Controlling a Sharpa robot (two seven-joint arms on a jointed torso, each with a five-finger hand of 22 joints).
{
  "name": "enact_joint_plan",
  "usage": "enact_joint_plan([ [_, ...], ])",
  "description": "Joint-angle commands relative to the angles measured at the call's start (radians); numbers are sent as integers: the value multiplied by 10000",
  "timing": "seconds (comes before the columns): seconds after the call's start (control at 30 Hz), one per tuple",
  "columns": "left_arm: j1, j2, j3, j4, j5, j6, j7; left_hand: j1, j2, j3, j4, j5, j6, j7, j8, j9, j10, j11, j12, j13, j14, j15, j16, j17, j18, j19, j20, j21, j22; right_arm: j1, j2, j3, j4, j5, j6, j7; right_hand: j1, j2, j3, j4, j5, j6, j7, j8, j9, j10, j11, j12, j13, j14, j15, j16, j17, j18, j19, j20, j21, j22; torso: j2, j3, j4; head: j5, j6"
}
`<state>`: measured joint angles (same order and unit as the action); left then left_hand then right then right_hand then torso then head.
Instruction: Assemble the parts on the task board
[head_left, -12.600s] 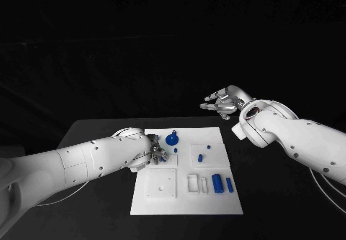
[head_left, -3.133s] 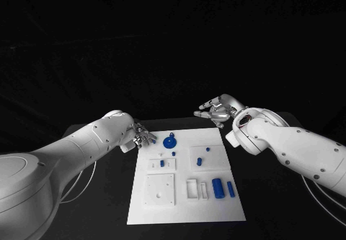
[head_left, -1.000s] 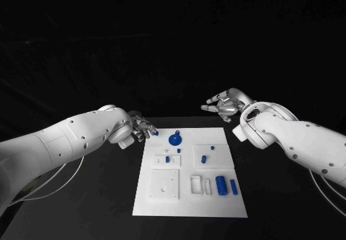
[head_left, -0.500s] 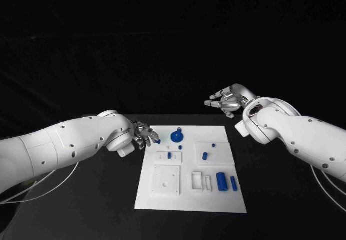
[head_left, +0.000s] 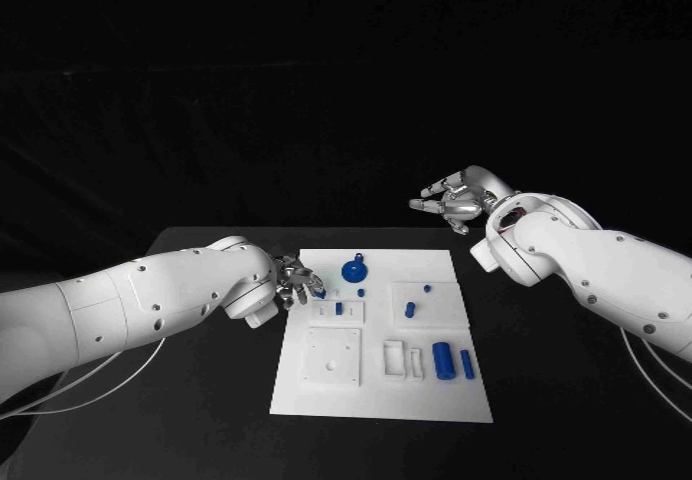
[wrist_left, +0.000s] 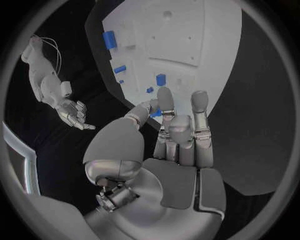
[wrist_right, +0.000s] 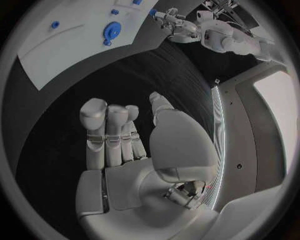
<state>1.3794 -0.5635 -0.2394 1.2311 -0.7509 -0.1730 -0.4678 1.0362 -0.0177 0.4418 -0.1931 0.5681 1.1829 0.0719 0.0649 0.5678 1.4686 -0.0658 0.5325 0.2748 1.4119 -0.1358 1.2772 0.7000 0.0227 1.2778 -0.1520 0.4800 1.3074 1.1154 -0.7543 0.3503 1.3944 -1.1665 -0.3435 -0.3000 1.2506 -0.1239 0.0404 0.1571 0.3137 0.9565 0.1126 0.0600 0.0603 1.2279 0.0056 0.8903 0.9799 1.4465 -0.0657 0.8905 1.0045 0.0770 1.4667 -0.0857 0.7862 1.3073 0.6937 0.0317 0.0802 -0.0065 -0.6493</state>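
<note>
The small blue part (head_left: 313, 292), pinched at the fingertips of my left hand (head_left: 296, 282), now hangs over the left edge of the task board (head_left: 382, 395), near the blue disc (head_left: 353, 270). A second ago it was already over that edge. The part is tiny and half hidden by my fingers. My right hand (head_left: 459, 200) hovers beyond the far right corner, fingers loose, holding nothing.
</note>
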Motion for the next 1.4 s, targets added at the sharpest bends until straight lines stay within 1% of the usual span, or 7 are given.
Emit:
enact_joint_plan([
  [0.03, -100, 91, -3, -86, -270, -729, 89, 76, 87, 110, -135, -34, 1537, -935, 22, 1411, 467, -109, 48, -9, 112, -24, 20, 8, 58, 26, 11, 23, 189, -9, 2, 5, 5, 21, 119, 94, -27, 51, -38, -4, 46, 90, 10, 12, 16, 28, -39, 23, 10, 50, -43, 50, 3, 141, 230, -22, 16, 946, 27, 5, 5, -6, -1],
  [0.2, -234, 201, -6, -198, -398, -763, 87, 95, 89, 113, -143, -48, 1542, -939, 23, 1388, 472, -115, 53, -15, 109, -22, 7, 2, 59, 29, 12, 30, 193, -12, -11, 5, 9, 23, 122, 95, -40, 66, -37, -17, 66, 128, 5, 15, 18, 27, -42, 24, 14, 51, -45, 43, -5, 139, 233, -24, 9, 946, 36, 6, 11, -5, -18],
  [0.4, -363, 290, -6, -281, -684, -540, -11, 110, 100, 85, -138, -128, 1577, -947, 30, 1355, 473, -115, 100, -21, 124, -18, 23, 72, 60, 18, 21, 43, 195, -14, -34, 5, 21, 25, 123, 93, -40, 66, -37, -17, 66, 128, 5, 15, 18, 27, -42, 24, 14, 51, -45, 43, -5, 139, 233, -24, 9, 946, 42, 2, 13, -17, -36],
  [0.6, -444, 322, -5, -350, -1011, -316, -93, 115, 106, 72, -128, -148, 1572, -943, 26, 1347, 471, -109, 100, -30, 118, -15, 7, 55, 61, 8, 26, 43, 193, -14, -47, 5, 34, 25, 119, 92, -49, 64, -39, -12, 64, 134, 4, 14, 18, 29, -41, 26, 17, 50, -45, 45, -4, 140, 233, -25, 6, 946, 46, -1, 10, -9, -19],
  [0.87, -489, 349, -4, -426, -1264, -83, -170, 124, 118, 58, -116, -207, 1571, -942, 29, 1340, 472, -105, 95, -42, 119, -9, -12, 48, 62, -1, 33, 41, 192, -15, -51, 5, 41, 26, 121, 94, -49, 64, -39, -12, 64, 134, 4, 14, 18, 29, -41, 26, 17, 50, -45, 45, -4, 140, 233, -25, 6, 946, 58, 5, 7, -21, -22],
  [1.2, -513, 345, -4, -395, -1434, 526, -265, 142, 136, 46, -115, -242, 1555, -936, 25, 1329, 471, -100, 82, -62, 115, -3, -42, 22, 57, -9, 36, 39, 191, -16, -67, 5, 45, 26, 133, 91, -49, 64, -39, -12, 64, 134, 4, 14, 18, 29, -41, 26, 17, 50, -45, 45, -4, 140, 233, -25, 6, 946, 62, 5, 22, -19, -55],
  [1.4, -522, 346, -3, -385, -1466, 648, -282, 142, 136, 46, -115, -242, 1555, -936, 25, 1329, 471, -100, 82, -62, 115, -3, -42, 22, 57, -9, 36, 39, 191, -16, -71, 5, 49, 26, 140, 88, -49, 64, -39, -12, 64, 134, 4, 14, 18, 29, -41, 26, 17, 50, -45, 45, -4, 140, 233, -25, 6, 946, 68, -3, 14, 9, -56],
])
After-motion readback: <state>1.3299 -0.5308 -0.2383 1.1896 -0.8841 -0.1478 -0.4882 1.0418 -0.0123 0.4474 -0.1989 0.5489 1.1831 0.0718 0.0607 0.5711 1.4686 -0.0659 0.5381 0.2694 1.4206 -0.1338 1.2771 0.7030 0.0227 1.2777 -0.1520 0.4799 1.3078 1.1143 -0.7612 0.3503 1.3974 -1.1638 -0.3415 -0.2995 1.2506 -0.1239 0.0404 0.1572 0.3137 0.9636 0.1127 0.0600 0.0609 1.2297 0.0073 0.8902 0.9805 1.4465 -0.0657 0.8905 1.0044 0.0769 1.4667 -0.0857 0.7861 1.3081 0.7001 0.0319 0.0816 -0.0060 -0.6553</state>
